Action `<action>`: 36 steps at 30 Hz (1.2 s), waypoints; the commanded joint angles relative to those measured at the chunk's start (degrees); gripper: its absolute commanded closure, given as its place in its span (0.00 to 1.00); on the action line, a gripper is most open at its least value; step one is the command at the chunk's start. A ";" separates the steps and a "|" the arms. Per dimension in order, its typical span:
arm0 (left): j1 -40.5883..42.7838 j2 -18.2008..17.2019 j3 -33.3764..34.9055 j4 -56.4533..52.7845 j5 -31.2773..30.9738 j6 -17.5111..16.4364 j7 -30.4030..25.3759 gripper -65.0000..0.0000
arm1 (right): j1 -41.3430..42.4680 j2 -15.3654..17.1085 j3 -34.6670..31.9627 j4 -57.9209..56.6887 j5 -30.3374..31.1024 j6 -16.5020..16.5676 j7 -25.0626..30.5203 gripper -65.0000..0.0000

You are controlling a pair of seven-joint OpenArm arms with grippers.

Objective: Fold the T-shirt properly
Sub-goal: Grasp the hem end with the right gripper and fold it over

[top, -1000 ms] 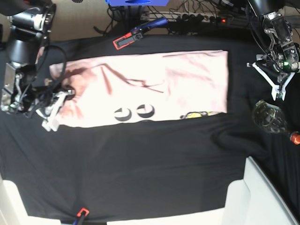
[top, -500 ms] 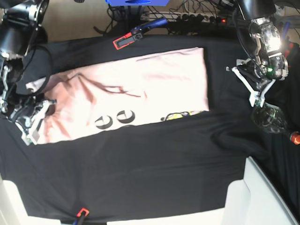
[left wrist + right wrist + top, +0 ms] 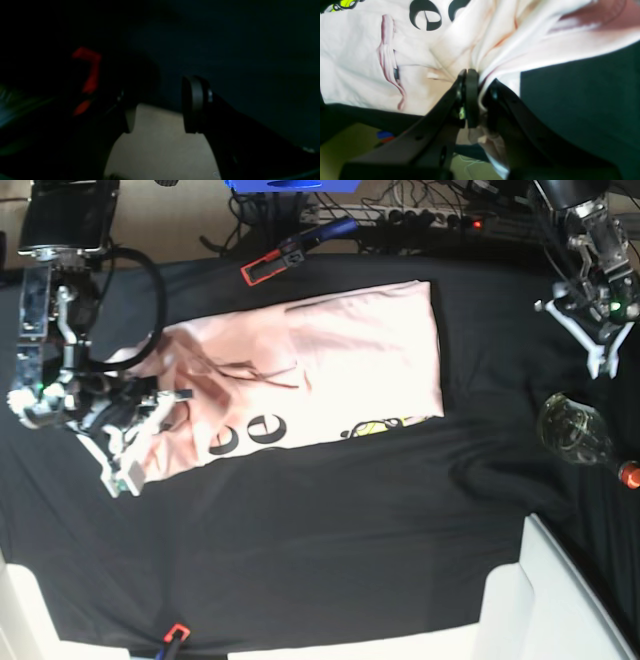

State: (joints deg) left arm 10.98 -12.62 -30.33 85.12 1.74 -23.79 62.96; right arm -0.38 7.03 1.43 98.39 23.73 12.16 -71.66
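Right gripper (image 3: 480, 100) jaws clamped on a bunched edge of the T-shirt (image 3: 340, 360); pink cloth fans out ahead of the jaws, black lettering (image 3: 426, 17) further out. Rest of the shirt lies flat on the black table cloth (image 3: 330, 540). Left gripper (image 3: 600, 340) jaws spread, nothing between them, over bare cloth well clear of the shirt, near a glass (image 3: 572, 430).

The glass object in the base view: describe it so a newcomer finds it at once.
Start from the black table cloth and follow it from the pink T-shirt to that view's right edge. Below the left tool lies a clear, rounded glass object with a red tip. It is the only see-through item there.
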 commanded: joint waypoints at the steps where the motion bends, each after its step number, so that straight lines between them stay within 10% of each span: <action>1: 0.05 -0.87 -0.84 1.08 1.03 0.45 -0.67 0.57 | 0.34 -0.74 -1.39 1.17 1.11 -0.52 1.02 0.99; 17: 0.75 -2.10 -1.72 1.08 3.05 0.45 -0.76 0.57 | -2.83 -3.73 -22.40 6.09 1.11 -19.24 1.46 0.99; 36: 2.60 -2.72 -1.28 1.16 3.05 0.45 -0.76 0.57 | 1.39 -7.86 -38.57 -1.99 1.02 -26.01 4.63 0.99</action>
State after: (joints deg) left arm 13.52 -14.35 -31.35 85.25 4.32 -23.83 62.46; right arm -0.30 -0.23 -37.08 95.33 24.08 -13.65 -68.31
